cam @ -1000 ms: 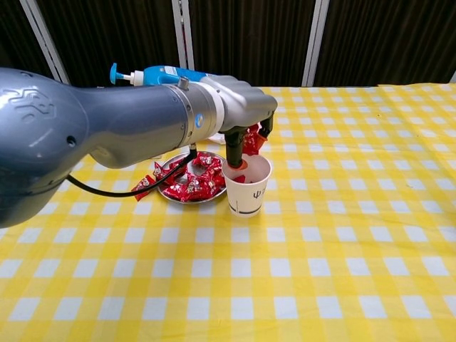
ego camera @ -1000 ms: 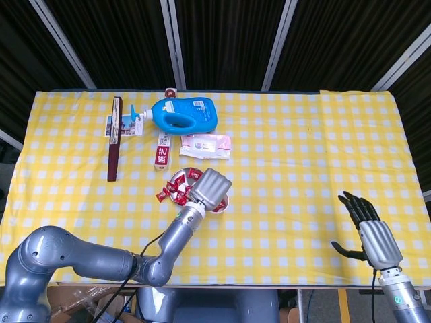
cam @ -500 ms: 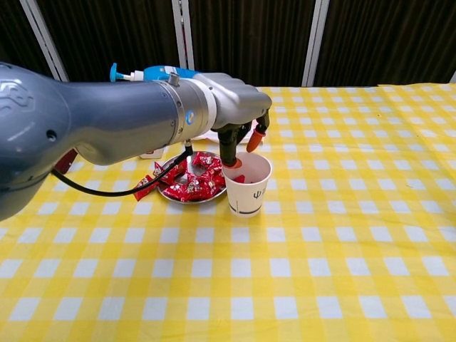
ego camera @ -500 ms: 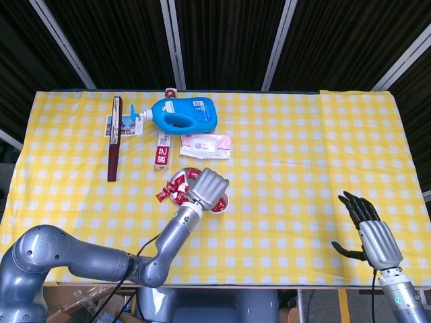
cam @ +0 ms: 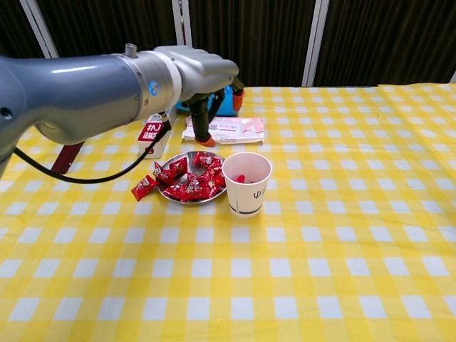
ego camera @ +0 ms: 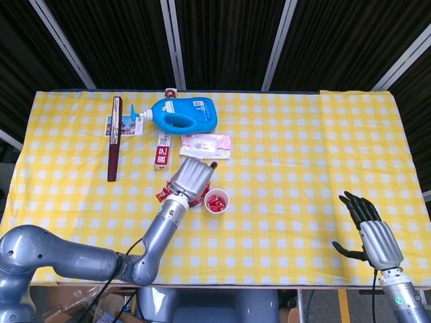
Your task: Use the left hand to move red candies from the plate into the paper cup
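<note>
Candies (cam: 187, 182) lie heaped on the plate (cam: 173, 199), one stray just beside it on the counter (cam: 342, 235). Left hand (cam: 206, 89) hovers above them, fingers apart and empty (positioned for another pick). Paper cup (cam: 246, 184), touching the plate, holds red candy. Right hand (ego camera: 369, 227) idles open.

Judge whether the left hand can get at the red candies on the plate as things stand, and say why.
Probably yes: the left hand hovers open above the plate, nothing lies between it and the red candies, and the paper cup stands to one side.
</note>
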Controlling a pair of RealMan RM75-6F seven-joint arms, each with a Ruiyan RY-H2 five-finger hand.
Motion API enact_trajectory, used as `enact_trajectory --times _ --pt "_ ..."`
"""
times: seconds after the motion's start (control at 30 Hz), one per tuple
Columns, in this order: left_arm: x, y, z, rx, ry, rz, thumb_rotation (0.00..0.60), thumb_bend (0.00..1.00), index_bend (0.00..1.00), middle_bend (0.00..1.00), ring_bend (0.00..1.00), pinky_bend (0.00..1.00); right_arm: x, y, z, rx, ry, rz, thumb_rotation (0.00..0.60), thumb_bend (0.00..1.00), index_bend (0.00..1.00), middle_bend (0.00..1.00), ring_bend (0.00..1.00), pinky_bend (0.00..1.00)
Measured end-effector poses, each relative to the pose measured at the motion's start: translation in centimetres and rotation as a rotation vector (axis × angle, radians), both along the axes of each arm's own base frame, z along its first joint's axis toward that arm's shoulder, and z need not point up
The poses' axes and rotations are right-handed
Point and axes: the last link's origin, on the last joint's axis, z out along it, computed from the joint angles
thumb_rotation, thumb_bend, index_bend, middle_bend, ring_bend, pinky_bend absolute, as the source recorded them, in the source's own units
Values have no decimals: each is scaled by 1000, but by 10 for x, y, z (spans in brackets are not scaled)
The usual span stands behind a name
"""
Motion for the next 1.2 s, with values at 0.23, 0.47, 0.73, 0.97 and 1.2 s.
enact_trajectory --times 0.23,0.47,0.73,0.97,1.2 --pt "-42 12 14 78 4 113 600 218 281 510 868 919 0 0 -1 2 5 0 600 278 0 0 0 0" --pt "-61 17 7 20 38 194 600 219 261 298 868 919 0 0 -1 3 5 -4 600 277 0 0 0 0" --pt "-61 15 -14 -68 60 241 600 219 254 270 868 919 0 -1 -1 8 -3 -8 600 277 0 0 0 0" --pt "-53 13 -32 -97 65 243 600 219 250 247 868 919 0 -2 0 10 -8 -9 600 276 0 0 0 0" --pt "-51 13 -45 -98 74 246 600 218 249 231 868 919 0 -1 0 14 -14 -8 600 277 0 0 0 0"
